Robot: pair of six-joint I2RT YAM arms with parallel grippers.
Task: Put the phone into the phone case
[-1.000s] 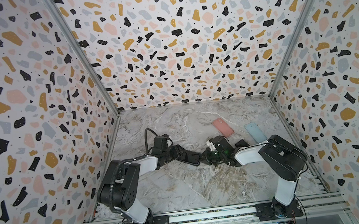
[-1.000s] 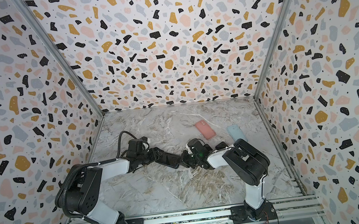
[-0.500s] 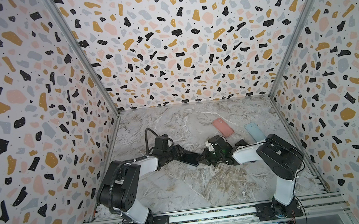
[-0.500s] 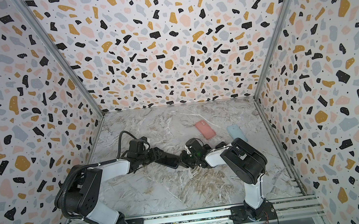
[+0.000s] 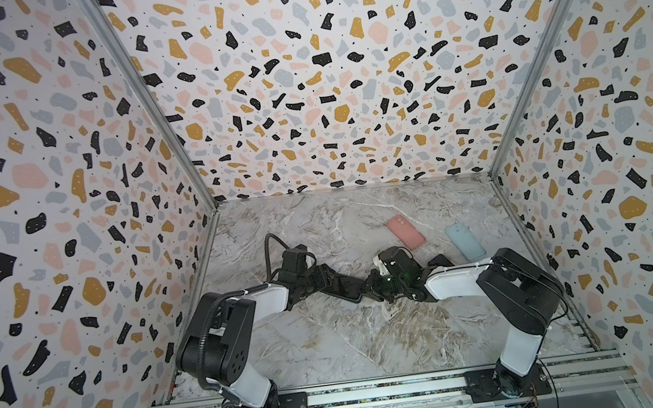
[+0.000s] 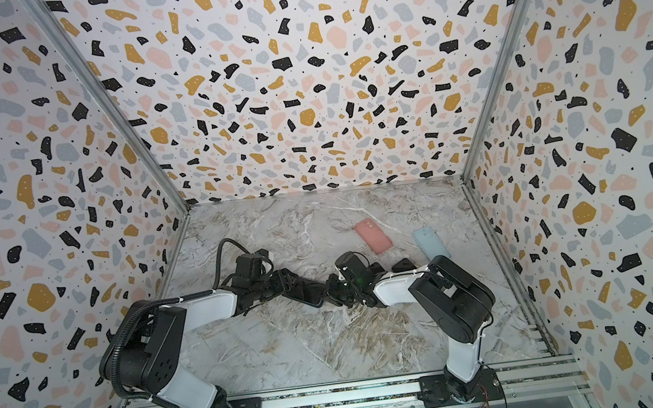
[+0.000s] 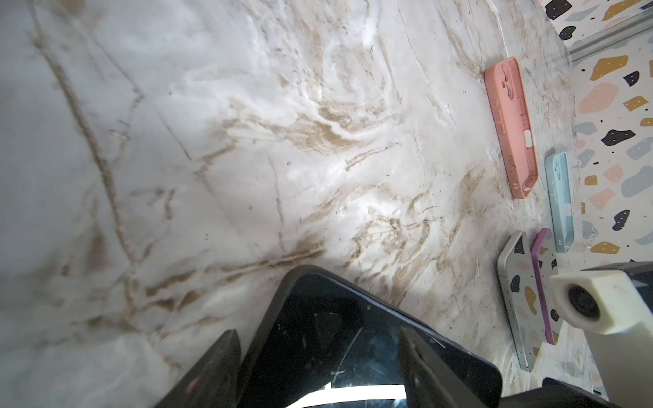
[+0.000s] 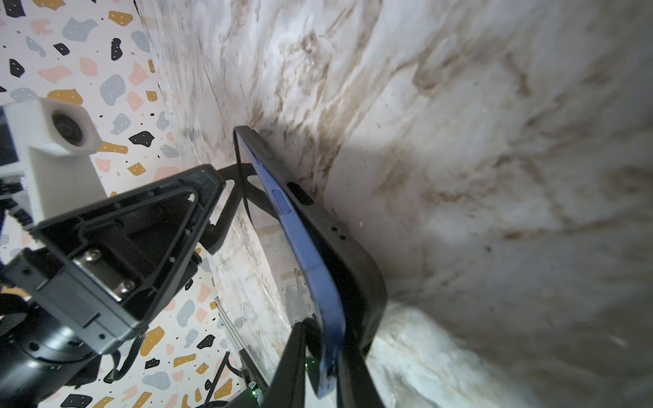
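Two black arms meet near the middle of the marble surface (image 5: pixel 332 346), and both work on the same thing: a black case (image 8: pixel 353 268) with a blue phone (image 8: pixel 307 254) lying in it. Most of the phone sits inside the case, but along one long side its blue edge sticks up above the case wall, so it is not pushed all the way in. The left gripper (image 7: pixel 318 335) reaches over one end of the black case with its fingers (image 7: pixel 219 367) spread wide, one on each long side, gripping the case across its width. The right gripper (image 8: pixel 327 353) is at the other end of the black case. Its fingers are squeezed close together, pinching only the phone's raised edge between them. The black case looks tipped (a dark shadow lies on the surface beside it). Behind the black case, toward the back wall, a pink case (image 5: pixel 405 231) lies flat. A light blue case (image 5: pixel 465 241) lies farther from the black case than the pink one, on the right arm's side. Between the black case and the light blue one, the left wrist view shows a pale phone (image 7: pixel 516 300) with a shiny face and a purple case (image 7: pixel 542 282) just beside it.
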